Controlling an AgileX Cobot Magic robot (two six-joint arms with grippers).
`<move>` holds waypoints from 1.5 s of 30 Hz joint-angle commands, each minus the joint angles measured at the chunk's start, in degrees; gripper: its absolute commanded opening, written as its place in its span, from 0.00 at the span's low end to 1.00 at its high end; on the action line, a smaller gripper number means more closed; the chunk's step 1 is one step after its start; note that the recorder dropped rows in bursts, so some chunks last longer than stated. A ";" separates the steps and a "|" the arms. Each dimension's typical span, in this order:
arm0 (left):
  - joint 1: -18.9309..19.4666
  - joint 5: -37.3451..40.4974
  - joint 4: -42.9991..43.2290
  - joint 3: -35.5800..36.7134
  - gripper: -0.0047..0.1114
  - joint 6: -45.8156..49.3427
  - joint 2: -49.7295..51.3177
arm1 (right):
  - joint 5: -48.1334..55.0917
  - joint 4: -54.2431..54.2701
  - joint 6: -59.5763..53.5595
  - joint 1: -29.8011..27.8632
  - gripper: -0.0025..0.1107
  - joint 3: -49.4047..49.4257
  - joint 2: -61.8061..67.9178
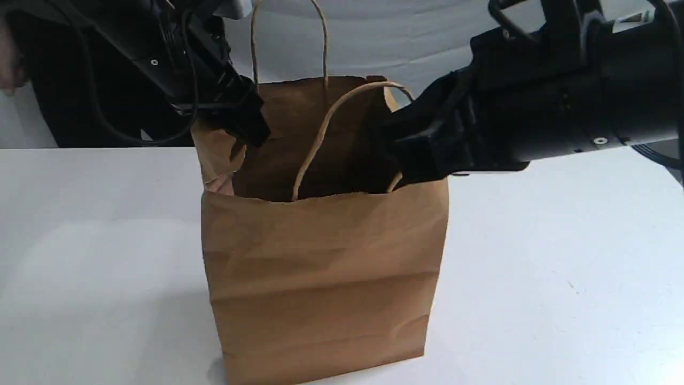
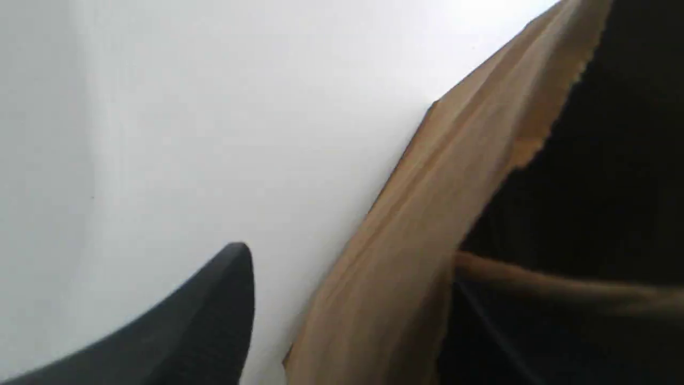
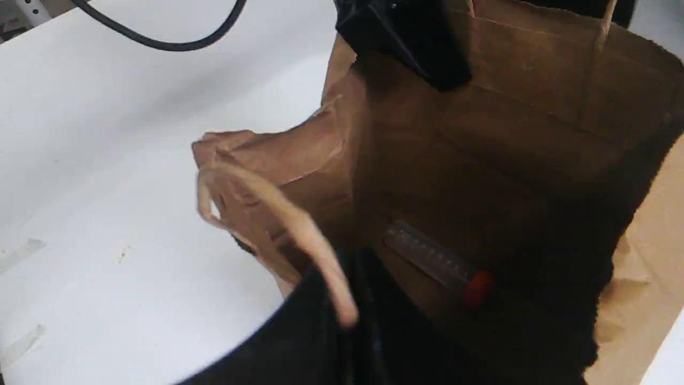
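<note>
A brown paper bag (image 1: pixel 320 278) stands upright and wide at the mouth on the white table (image 1: pixel 561 267). My left gripper (image 1: pixel 251 131) is open astride its crumpled left rim; in the left wrist view one finger (image 2: pixel 214 315) hangs outside the bag wall (image 2: pixel 417 240), apart from it, while the other is lost in the dark interior. My right gripper (image 1: pixel 398 160) reaches into the mouth over the right rim, shut with a handle between its fingers (image 3: pixel 310 331). The near handle loop (image 3: pixel 299 230) is pinched between them. A clear tube with a red cap (image 3: pixel 435 262) lies on the bag's floor.
The far handle (image 1: pixel 288 32) stands up behind the bag. A black cable (image 3: pixel 160 40) crosses the table beyond it. Pale tape marks (image 3: pixel 21 251) dot the tabletop. A person's hand (image 1: pixel 8 59) shows at the far left edge.
</note>
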 commanded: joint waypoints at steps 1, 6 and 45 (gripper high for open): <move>0.09 -0.67 0.09 -0.23 0.49 -1.65 -0.54 | -1.56 0.60 -0.15 0.19 0.02 0.39 -0.50; 0.09 -0.67 0.09 -0.23 0.49 -1.82 -2.22 | -1.77 0.60 -0.15 0.19 0.02 0.39 -0.50; 0.09 1.80 12.53 1.96 0.27 -8.46 -24.78 | -1.41 -8.76 2.53 -0.11 0.51 0.39 -5.29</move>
